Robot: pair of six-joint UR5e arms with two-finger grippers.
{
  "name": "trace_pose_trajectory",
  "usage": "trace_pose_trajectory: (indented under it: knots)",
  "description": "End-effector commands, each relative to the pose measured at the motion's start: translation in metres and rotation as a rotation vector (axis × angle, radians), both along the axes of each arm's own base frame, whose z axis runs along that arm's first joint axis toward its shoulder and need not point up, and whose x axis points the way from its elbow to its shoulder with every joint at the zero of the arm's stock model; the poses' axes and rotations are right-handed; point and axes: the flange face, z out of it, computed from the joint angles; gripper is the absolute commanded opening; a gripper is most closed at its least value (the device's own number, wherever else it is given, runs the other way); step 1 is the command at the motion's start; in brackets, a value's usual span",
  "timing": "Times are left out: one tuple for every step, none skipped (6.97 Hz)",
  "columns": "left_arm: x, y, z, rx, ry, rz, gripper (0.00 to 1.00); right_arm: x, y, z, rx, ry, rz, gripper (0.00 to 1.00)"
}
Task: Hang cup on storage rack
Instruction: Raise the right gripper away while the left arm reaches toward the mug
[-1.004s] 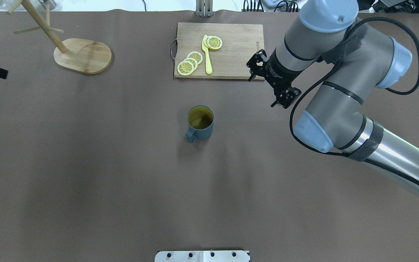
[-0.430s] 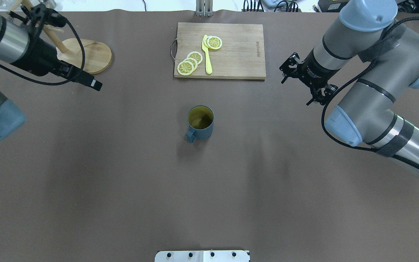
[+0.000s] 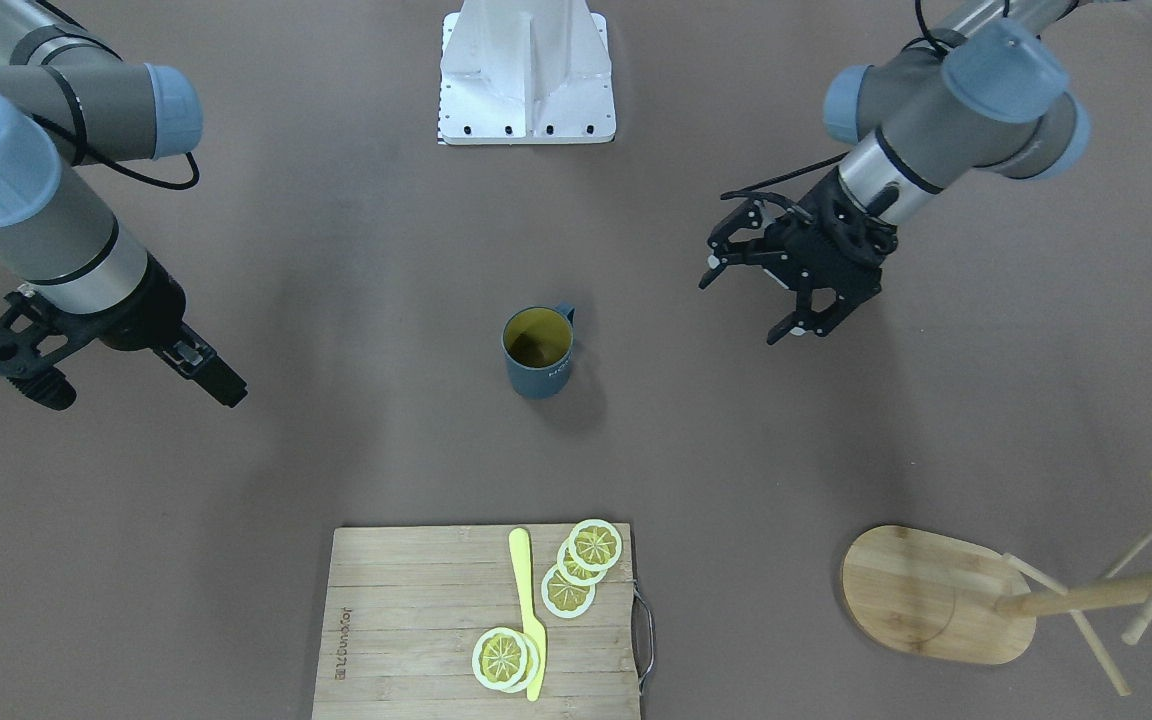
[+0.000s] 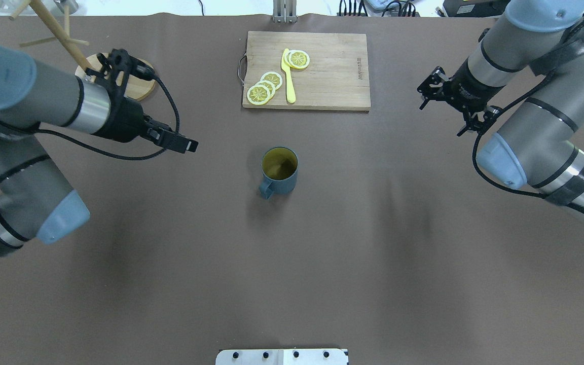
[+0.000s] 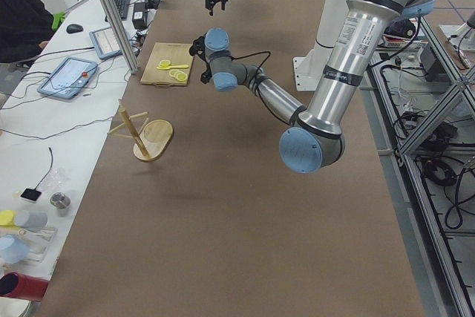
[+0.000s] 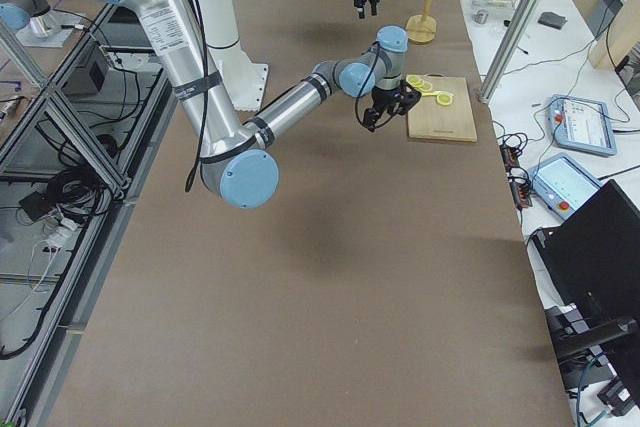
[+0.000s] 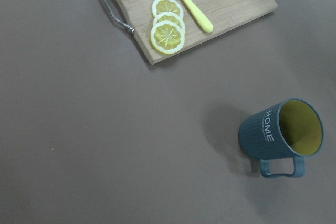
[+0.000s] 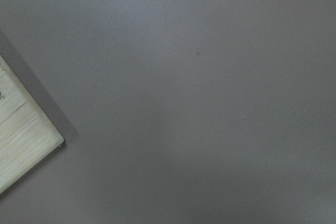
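The cup [image 3: 537,352] stood upright in the middle of the table [image 3: 336,440], its handle turned toward the robot's base. The left gripper [image 3: 742,306] hung near it on the robot's left side, jaws apart and not touching it. The right gripper [image 4: 441,116], jaws also apart, was well away. Bare table lay all around the cup. The cutting board [image 3: 406,610] lay near the far edge, and the storage rack [image 3: 926,595] stood in the far left corner.

Comes to one cup [image 4: 279,170], one storage rack [image 3: 936,595], one cutting board [image 4: 332,76], one yellow knife [image 4: 289,81] and five lemon slices [image 4: 259,94]: three in one cluster, two in another.
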Motion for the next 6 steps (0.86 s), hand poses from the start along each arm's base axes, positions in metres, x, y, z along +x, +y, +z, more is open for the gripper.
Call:
trace_pose_trajectory:
  knots:
    - [0.068,0.052,-0.021,0.062,0.022,-0.135,0.97,0.028,-0.028,0.034,0.006,0.027,-0.023,1.0]
    - [0.097,0.079,-0.022,0.101,0.004,-0.216,0.97,0.032,-0.031,0.04,0.006,0.032,-0.026,1.0]
    - [0.118,0.101,-0.021,0.119,-0.008,-0.256,0.97,0.036,-0.033,0.041,-0.003,0.024,-0.026,1.0]
    - [0.133,0.119,-0.02,0.135,-0.019,-0.275,0.97,0.036,-0.034,0.043,0.001,0.025,-0.031,1.0]
    - [0.152,0.141,-0.015,0.147,-0.034,-0.27,0.97,0.037,-0.035,0.043,-0.001,0.025,-0.03,1.0]
    - [0.163,0.154,-0.014,0.153,-0.038,-0.26,0.97,0.037,-0.035,0.043,0.001,0.024,-0.03,1.0]
